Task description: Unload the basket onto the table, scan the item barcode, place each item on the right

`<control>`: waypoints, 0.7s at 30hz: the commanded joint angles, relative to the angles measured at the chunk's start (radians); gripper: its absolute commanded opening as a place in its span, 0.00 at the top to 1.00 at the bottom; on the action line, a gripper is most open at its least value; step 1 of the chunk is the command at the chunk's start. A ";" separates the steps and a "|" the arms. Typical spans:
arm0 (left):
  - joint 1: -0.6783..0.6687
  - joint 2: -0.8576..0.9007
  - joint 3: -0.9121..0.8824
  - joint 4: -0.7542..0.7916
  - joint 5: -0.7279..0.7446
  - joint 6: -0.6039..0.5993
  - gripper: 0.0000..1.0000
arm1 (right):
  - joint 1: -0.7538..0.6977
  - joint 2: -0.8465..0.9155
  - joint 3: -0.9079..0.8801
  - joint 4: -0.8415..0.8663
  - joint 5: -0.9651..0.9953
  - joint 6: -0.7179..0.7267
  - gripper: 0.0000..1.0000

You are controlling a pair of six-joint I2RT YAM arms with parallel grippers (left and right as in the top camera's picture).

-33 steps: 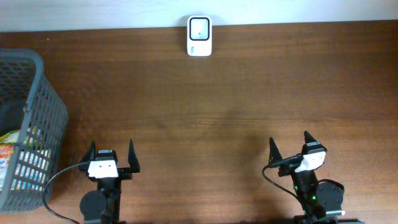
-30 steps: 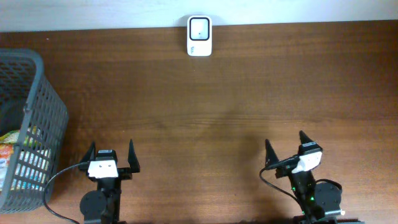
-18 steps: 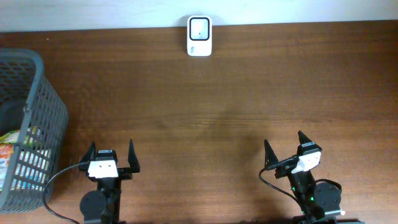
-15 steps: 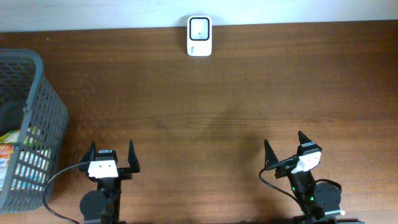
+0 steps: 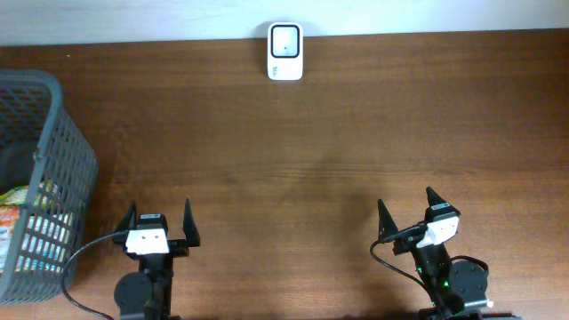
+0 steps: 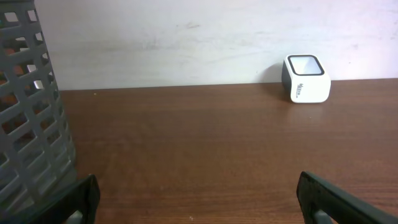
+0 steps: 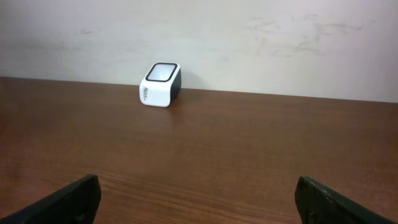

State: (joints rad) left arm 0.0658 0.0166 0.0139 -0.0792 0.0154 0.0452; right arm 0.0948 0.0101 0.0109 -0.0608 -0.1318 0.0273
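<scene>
Colourful packets (image 5: 9, 219): lie untouched in grey plastic mesh basket (image 5: 67, 178), far left. Right black gripper (image 5: 406, 199): slightly further left than a second ago, wide open, empty. Left black gripper (image 5: 160, 209): same spot, wide open, empty. Means no grab yet.

The left tool (image 6: 199, 198) is spread wide. Its fingers (image 6: 326, 198) show only at the two lower corners, with bare tabletop (image 6: 186, 143) between them. A grey mesh basket (image 6: 28, 118) fills the left edge. The white scanner (image 6: 306, 79) sits at the back, against the wall (image 6: 174, 37).
</scene>
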 commanded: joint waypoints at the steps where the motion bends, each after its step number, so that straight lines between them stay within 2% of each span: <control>1: -0.005 -0.010 -0.005 -0.002 0.004 0.016 0.01 | 0.005 -0.007 -0.005 -0.004 0.005 0.010 0.01; 13: -0.005 -0.010 -0.005 -0.004 -0.022 0.016 0.01 | 0.005 -0.006 -0.005 -0.006 0.005 0.010 0.01; 17: -0.005 -0.008 0.001 0.113 0.042 0.011 0.01 | 0.005 -0.006 -0.005 -0.006 0.005 0.010 0.01; 19: -0.004 0.032 0.061 0.120 0.041 0.011 0.01 | 0.005 -0.006 -0.005 -0.006 0.005 0.010 0.01; 21: -0.004 0.167 0.203 0.119 0.041 0.012 0.01 | 0.005 -0.006 -0.005 -0.006 0.005 0.010 0.01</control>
State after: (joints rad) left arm 0.0658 0.0589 0.0597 0.0307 0.0399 0.0448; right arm 0.0948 0.0101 0.0109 -0.0616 -0.1287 0.0277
